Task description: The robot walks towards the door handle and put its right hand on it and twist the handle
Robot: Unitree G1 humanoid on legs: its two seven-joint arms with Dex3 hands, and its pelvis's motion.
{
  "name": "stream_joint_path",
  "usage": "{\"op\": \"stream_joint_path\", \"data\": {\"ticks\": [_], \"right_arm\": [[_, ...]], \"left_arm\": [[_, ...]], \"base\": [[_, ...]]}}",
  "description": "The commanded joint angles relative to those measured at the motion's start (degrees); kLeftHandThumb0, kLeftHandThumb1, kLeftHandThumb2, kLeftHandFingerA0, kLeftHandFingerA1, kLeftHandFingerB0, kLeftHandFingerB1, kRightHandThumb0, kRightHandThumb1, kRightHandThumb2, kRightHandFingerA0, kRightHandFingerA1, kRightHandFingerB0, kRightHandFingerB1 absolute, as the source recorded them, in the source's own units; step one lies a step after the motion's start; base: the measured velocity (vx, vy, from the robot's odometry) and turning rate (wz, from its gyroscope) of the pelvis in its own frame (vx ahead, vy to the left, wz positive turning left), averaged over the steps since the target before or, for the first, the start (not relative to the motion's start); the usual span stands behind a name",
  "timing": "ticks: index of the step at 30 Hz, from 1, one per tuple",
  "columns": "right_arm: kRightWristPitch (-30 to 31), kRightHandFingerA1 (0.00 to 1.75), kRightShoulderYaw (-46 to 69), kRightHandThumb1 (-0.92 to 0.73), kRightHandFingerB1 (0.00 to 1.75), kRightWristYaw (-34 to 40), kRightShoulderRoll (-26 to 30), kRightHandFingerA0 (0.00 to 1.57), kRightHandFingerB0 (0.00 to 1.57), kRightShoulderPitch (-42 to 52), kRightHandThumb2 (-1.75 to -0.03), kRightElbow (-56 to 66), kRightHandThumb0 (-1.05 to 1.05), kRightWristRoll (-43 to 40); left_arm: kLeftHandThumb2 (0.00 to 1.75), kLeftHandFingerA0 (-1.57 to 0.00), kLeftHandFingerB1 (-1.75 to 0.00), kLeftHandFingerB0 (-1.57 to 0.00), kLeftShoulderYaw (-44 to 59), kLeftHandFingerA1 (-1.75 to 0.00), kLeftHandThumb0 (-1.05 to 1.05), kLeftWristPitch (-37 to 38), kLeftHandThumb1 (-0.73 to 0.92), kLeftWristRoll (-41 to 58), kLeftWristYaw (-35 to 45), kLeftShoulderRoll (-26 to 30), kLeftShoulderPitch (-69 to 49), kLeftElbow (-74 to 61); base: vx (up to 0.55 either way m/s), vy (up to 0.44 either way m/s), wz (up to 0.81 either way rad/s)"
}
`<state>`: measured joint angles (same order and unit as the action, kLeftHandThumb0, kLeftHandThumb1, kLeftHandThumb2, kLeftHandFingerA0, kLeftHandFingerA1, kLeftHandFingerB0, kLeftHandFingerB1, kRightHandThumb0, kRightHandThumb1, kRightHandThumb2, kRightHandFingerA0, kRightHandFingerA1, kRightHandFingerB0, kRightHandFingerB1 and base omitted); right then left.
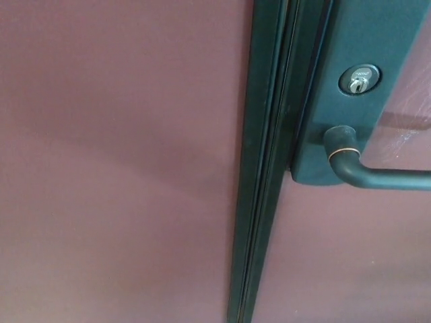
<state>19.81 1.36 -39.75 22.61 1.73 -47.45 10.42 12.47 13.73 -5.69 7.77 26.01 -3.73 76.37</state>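
Close view of a maroon door (121, 161) with a dark lever handle (384, 176).
Handle's long axis runs level toward the right edge; neither hand is visible, so finger state cannot be told.

You saw a dark matt metal lever handle (384, 176) on a smooth dark plate (360, 40), beside a matt maroon door panel (114, 161).

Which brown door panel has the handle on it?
The right door panel. The dark handle and the keyhole sit on its green plate; the left door panel is bare.
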Motion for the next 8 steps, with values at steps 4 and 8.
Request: {"op": "stream_joint_path", "data": {"ticks": [4,8], "right_arm": [[-13.3,0.48,-12.8,-0.56,0.47,38.7,-5.2,0.00,0.00,-4.2,-1.07,-19.7,-0.33,14.3],[-13.6,0.48,-13.6,-0.57,0.46,39.6,-4.9,0.00,0.00,-5.0,-1.07,-20.6,-0.33,14.1]], "left_arm": [[0.70,-0.55,-0.48,-0.44,-2.0,-0.54,-0.43,0.7,0.41,-0.9,0.4,0.1,3.9,-1.0],[0.70,-0.55,-0.48,-0.44,-2.2,-0.54,-0.43,0.7,0.41,-0.9,0.7,0.2,5.1,-1.1]], "base": [[0.00,0.000,0.00],[0.00,0.000,0.00]]}}
